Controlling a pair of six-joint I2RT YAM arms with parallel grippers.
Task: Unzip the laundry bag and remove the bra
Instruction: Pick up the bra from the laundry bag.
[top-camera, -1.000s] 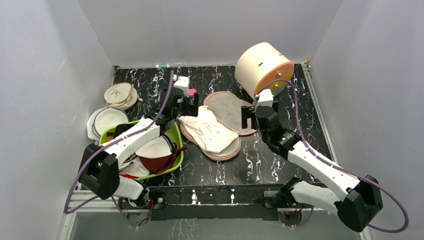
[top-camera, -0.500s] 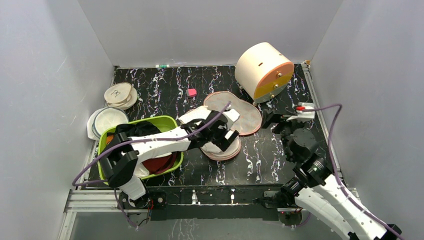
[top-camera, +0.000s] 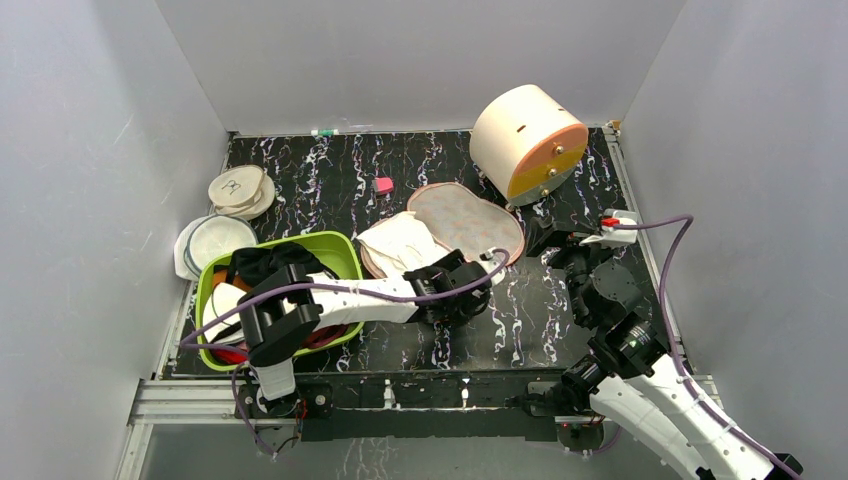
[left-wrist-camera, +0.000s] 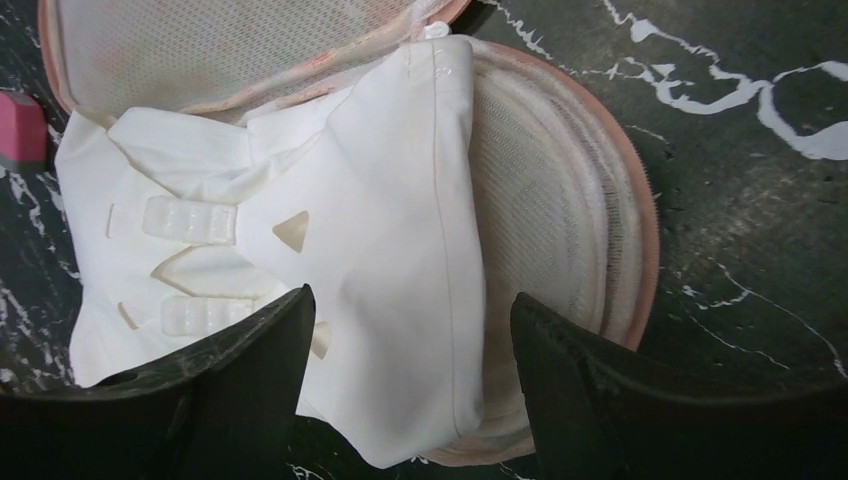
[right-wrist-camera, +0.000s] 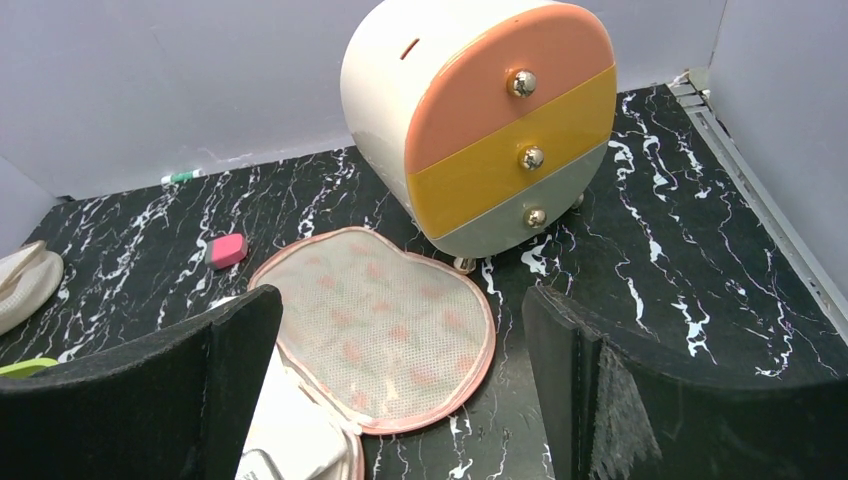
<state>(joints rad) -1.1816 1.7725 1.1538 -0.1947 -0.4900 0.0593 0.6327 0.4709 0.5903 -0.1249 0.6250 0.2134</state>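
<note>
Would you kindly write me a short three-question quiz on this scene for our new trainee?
1. True or false: the laundry bag is zipped shut.
2. The open left gripper is aimed at: A the bra; B the pink eraser; C the green basin.
3. How many knobs show on the drawer unit?
Key: 1 false; 2 A; 3 three.

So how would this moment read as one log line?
laundry bag: unzipped, open flat | bra: lying on one half, ungripped | left gripper: open, above bra | right gripper: open, holding nothing
</note>
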